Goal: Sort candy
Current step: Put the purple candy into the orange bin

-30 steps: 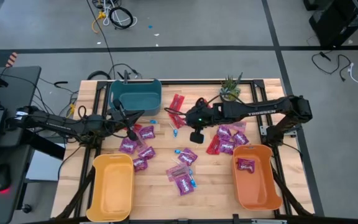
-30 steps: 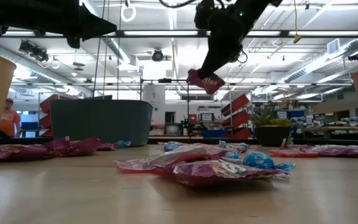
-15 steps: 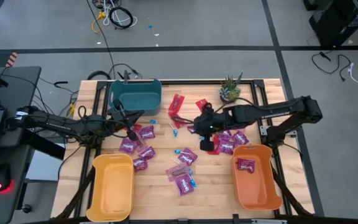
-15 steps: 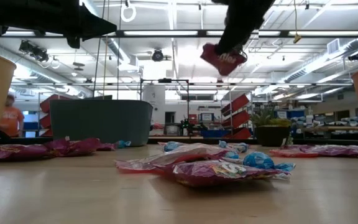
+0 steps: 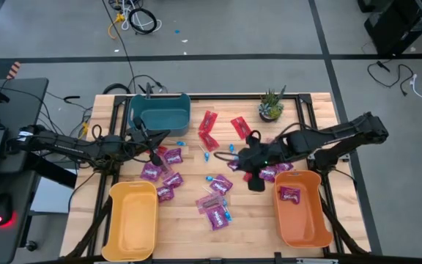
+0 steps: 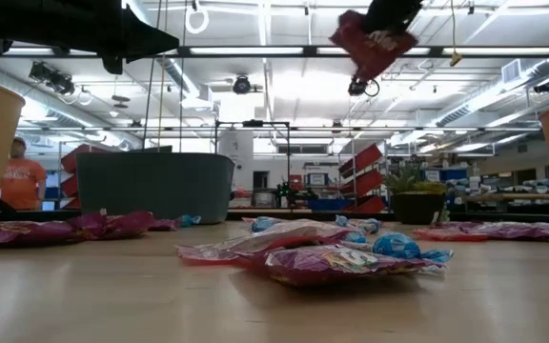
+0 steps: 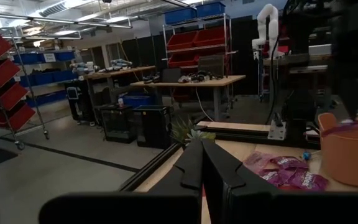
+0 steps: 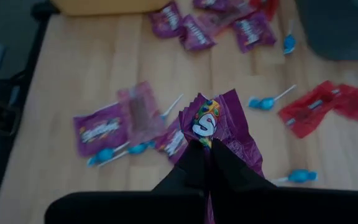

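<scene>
High view: right gripper [image 5: 256, 178] over mid-table, just left of the orange bin [image 5: 299, 209], which has one purple packet inside. Left gripper [image 5: 155, 158] hangs by the teal bin [image 5: 160, 111]. Candy strewn across the table [image 5: 189, 220].

Low view: purple packet [image 6: 374, 40] held aloft, well above the table.

Left wrist view: fingers [image 7: 197, 165] pressed together, nothing between them.

Right wrist view: fingers [image 8: 197, 163] pinched tight on the purple packet's edge, with loose packets and blue lollipops [image 8: 263, 102] below.

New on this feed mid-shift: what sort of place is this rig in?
Probably a robotics lab or workshop: racks of red and blue bins, workbenches on a bare concrete floor, and a white robot arm in the room behind.
</scene>
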